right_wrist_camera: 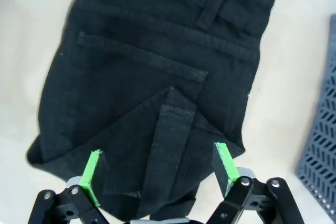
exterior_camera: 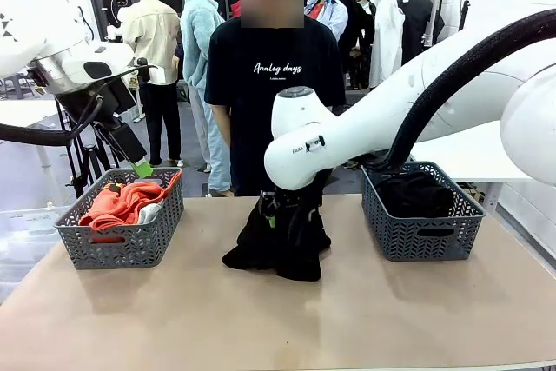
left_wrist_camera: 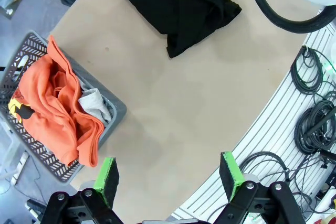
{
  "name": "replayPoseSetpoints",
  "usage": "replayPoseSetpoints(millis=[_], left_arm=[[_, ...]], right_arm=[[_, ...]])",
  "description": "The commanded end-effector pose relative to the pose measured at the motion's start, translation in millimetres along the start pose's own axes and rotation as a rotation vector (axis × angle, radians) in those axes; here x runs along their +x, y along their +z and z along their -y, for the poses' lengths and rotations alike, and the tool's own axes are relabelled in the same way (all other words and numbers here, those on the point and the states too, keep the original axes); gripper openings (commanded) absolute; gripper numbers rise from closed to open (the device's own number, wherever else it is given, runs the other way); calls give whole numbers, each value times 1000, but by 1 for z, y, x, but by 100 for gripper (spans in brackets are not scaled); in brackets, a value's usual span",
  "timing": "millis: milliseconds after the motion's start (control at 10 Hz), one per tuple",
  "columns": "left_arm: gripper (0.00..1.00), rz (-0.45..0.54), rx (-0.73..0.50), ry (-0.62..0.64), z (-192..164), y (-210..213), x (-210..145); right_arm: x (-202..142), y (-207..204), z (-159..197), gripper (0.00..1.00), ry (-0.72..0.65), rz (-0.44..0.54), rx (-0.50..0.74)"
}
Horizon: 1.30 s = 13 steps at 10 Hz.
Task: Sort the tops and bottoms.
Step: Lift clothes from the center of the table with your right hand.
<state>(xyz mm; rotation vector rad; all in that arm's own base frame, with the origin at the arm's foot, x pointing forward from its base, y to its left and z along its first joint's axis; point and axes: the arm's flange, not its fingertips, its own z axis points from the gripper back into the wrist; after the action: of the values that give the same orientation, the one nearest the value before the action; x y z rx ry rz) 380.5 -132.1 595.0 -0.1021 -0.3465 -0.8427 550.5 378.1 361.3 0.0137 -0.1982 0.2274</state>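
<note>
Matt black cloth bottoms point(right_wrist_camera: 152, 77), stitched seams

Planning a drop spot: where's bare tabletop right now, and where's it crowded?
Free: the near strip of the tan table, and the gaps between the black folded trousers and each grey plastic basket, left and right. Crowded: table centre, where the open right gripper hangs over the trousers; both baskets hold clothes.

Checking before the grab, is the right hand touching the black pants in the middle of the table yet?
Cannot tell. In the right wrist view the right hand is open over the black pants, but no contact or gap shows plainly; in the front view the arm hides it.
</note>
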Motion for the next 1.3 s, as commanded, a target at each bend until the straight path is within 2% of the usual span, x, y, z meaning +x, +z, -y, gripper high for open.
replayPoseSetpoints(millis=[0, 400, 600, 1000, 1100, 1200], left_arm=[[100, 0, -2, -1, 1, 1, -2], [100, 0, -2, -1, 1, 1, -2], [100, 0, -2, -1, 1, 1, -2], [100, 0, -2, -1, 1, 1, -2], [100, 0, -2, -1, 1, 1, -2], [100, 0, -2, -1, 1, 1, -2]], right_arm=[[-15, -9, 7, 100, -47, 6, -30], [-11, -20, 6, 100, -36, -14, -112], [-9, -31, -1, 100, -36, -19, -117], [-9, -40, -10, 100, -38, 32, -91], [-9, -38, -11, 92, -38, 48, -91], [-13, -42, -11, 78, -38, 34, -95]])
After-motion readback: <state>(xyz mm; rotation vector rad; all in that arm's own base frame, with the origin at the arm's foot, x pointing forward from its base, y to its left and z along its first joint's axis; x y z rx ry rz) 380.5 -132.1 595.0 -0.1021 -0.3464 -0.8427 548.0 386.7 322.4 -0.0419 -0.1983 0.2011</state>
